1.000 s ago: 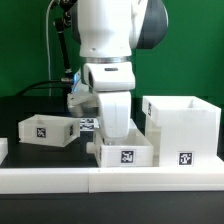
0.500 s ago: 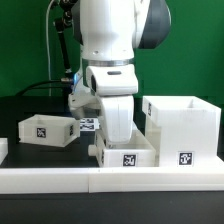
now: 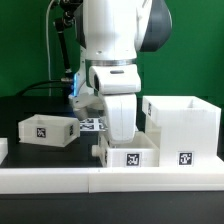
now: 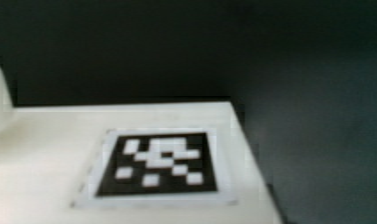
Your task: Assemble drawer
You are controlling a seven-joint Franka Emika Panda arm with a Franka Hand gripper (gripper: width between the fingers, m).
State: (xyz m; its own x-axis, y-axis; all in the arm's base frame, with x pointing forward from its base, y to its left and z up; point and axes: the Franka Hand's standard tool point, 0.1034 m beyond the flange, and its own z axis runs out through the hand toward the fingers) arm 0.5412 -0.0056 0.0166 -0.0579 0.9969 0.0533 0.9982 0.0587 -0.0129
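While the tool (image 3: pixel 122 137) hangs low — the drawer box (image 3: pixel 131 157) lies just beneath.

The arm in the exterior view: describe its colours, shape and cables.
The arm has glossy white, rounded shells with a dark grey joint cap on its upper segment. Lower down it turns boxier, still white. A blue light glows beside the wrist, and black cables run behind it.

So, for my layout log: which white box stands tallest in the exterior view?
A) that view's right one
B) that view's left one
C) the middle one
A: the right box rises well above the middle box and the left box.
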